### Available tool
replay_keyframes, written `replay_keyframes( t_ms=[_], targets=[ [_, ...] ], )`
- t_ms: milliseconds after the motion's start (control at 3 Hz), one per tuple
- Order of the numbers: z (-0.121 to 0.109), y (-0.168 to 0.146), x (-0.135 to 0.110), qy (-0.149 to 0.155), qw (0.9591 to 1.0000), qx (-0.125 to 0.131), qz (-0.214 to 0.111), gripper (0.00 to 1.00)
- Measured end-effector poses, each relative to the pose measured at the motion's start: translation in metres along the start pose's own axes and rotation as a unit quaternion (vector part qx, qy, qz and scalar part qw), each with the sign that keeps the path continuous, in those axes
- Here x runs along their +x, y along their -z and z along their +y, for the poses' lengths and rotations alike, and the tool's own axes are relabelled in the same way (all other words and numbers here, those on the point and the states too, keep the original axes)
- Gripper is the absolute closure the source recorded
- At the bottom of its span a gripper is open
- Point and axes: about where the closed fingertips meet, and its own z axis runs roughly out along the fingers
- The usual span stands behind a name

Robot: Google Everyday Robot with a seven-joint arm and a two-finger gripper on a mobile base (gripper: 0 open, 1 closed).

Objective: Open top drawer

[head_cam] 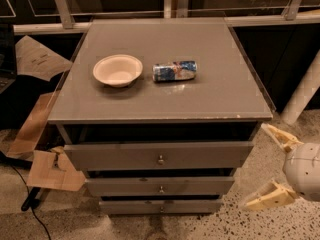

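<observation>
Claw (256, 166): hung released, spread wide, near right of top drawer (115, 156), not touching. Desk (225, 99) bore white bowl (117, 70), toppled can (174, 71).

My gripper (256, 166) sits at the lower right edge of the view, with two cream-yellow fingers (280, 136), wedge-shaped and tapering to blunt tips, standing wide apart. They grow out of a rounded, pale grey-white housing (306, 171), smooth and matte, which the frame's edge cuts off. Darker seams show along each finger
</observation>
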Motion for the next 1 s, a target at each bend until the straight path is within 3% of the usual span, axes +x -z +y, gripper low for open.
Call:
replay_keyframes(
  t_ms=[1000],
  targets=[
    [0.005, -0.072, 0.020, -0.019, 0.9979, -0.062, -0.006, 0.00]
  ],
)
